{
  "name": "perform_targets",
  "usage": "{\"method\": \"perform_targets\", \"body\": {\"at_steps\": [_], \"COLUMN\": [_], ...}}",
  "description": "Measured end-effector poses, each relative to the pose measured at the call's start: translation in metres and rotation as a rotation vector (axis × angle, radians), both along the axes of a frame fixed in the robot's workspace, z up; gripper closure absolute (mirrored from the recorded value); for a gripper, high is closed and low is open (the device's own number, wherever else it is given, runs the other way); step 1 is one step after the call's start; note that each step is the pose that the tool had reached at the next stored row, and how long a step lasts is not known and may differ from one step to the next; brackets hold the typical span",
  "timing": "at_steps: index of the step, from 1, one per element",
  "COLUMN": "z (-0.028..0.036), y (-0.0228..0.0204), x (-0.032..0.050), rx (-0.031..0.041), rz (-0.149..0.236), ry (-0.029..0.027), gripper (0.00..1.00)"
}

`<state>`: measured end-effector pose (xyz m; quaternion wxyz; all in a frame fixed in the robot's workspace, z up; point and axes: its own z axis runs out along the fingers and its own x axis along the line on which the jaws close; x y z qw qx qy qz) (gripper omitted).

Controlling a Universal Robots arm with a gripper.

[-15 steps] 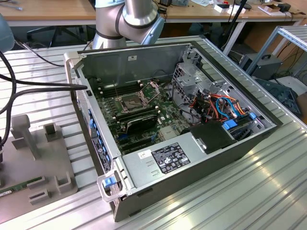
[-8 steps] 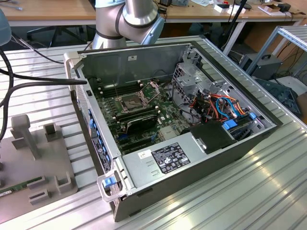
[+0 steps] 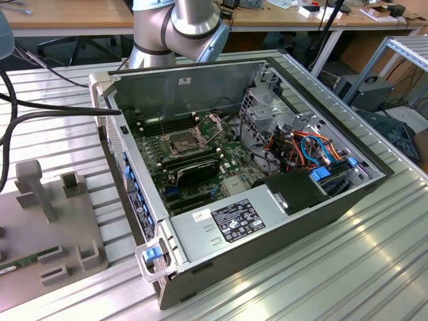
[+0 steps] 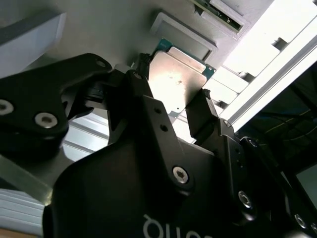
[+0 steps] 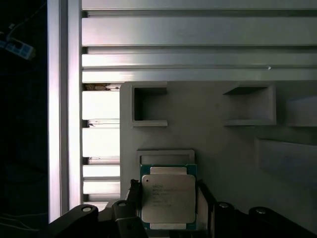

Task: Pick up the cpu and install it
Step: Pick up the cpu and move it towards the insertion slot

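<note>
- The black two-fingered gripper (image 5: 168,192) (image 4: 173,78) is about half open around the cpu (image 5: 167,198) (image 4: 178,82), a small flat square chip with a dull silver-grey metal top on a green board.
- One black finger (image 5: 134,191) (image 4: 200,111) presses each opposite edge of the cpu in both wrist views.
- The cpu is over the flat grey plastic fixture tray (image 5: 213,144) (image 4: 114,29) (image 3: 40,241), at the tray's shallow square pocket with a raised rim (image 5: 166,154). I cannot tell whether it rests in the pocket or is lifted off it.
- The tray lies on the ribbed aluminium table (image 3: 334,267) (image 5: 198,29).
- In the exterior view, the open grey metal computer case (image 3: 194,83) lies on the table to the exterior view's right of the tray.
- The square socket (image 3: 182,142) on the case's green board is well apart from the tray.
- The silver robot arm (image 3: 180,27) rises behind the case, farther from the tray's near edge.
</note>
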<state>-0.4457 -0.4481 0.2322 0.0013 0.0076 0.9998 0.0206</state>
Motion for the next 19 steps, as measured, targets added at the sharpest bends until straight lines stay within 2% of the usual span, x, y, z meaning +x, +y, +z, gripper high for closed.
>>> {"method": "perform_targets", "body": {"at_steps": [6,13,16,17,19], "z": [0.0143,0.0399,0.0468,0.0522,0.0573], "y": [0.0,0.0,0.0,0.0,0.0], "x": [0.0,0.0,0.0,0.0,0.0], "rx": [0.0001,0.0001,0.0001,0.0001,-0.0001], "rz": [0.0,0.0,0.0,0.0,0.0], "ry": [-0.0002,-0.0001,-0.0001,-0.0001,0.0], "gripper": [0.45,0.45,0.45,0.45,0.45]}}
